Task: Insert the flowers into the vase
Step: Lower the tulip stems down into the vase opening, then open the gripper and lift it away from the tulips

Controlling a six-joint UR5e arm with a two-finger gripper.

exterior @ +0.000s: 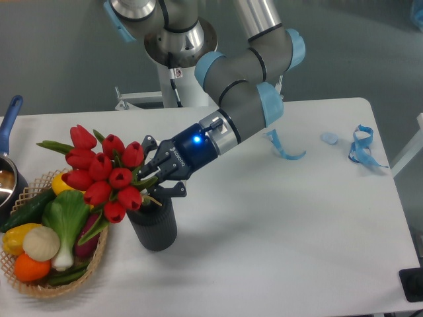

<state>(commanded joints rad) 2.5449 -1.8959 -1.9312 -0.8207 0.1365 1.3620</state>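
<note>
Flowers point(106, 173) (gripped), vase point(154, 224), basket point(41, 284) beside

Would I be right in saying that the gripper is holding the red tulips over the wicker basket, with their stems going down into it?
Not quite. The camera view shows the gripper holding the flowers with their stems going down into the vase, not the wicker basket. The basket sits left of the vase; only the blooms lean out over it.
</note>
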